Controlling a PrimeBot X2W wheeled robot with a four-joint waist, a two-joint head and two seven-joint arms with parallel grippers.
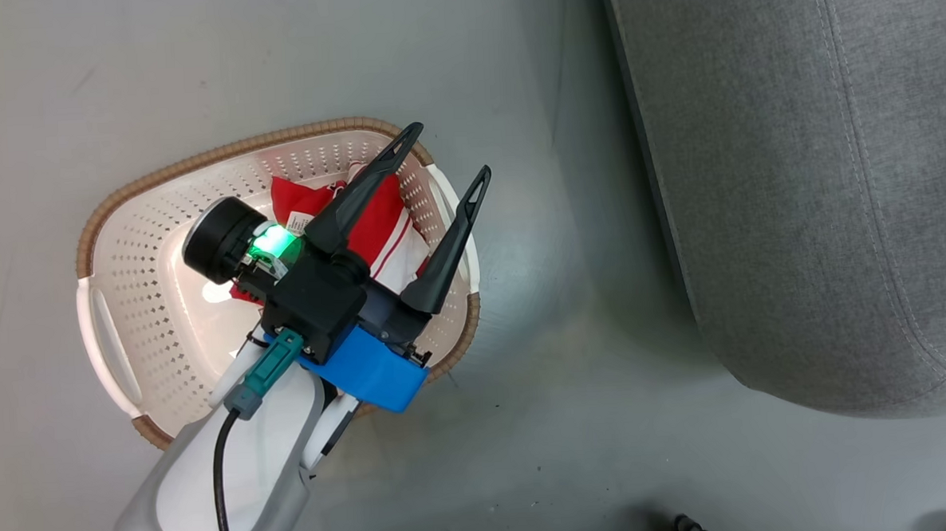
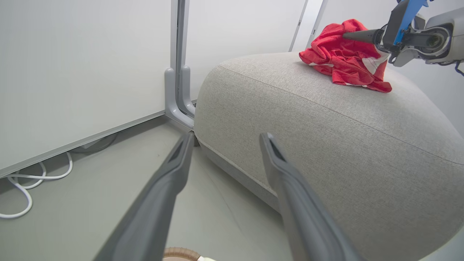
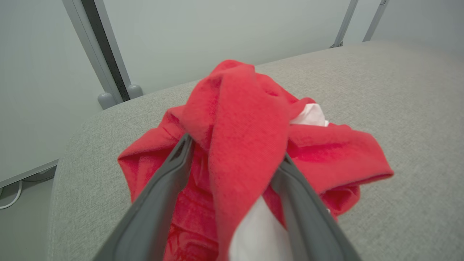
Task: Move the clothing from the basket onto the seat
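The cream basket (image 1: 144, 232) with a brown rim stands on the floor, left of the grey seat (image 1: 796, 164). One piece of red and white clothing (image 1: 375, 222) lies inside it. My left gripper (image 1: 450, 149) hovers open above the basket's right half, holding nothing; its fingers (image 2: 170, 181) point toward the seat (image 2: 326, 137). A second red garment (image 2: 344, 61) lies bunched on top of the seat. My right gripper (image 3: 235, 146) is over the seat (image 3: 398, 90) with its jaws spread wide, and this garment (image 3: 235, 119) drapes loosely between them.
Pale wall panels and a grey metal post (image 2: 177, 72) stand behind the seat. A white cable (image 2: 21, 188) loops on the floor by the wall. Grey floor separates basket and seat. A dark object (image 1: 688, 527) sits at the bottom edge.
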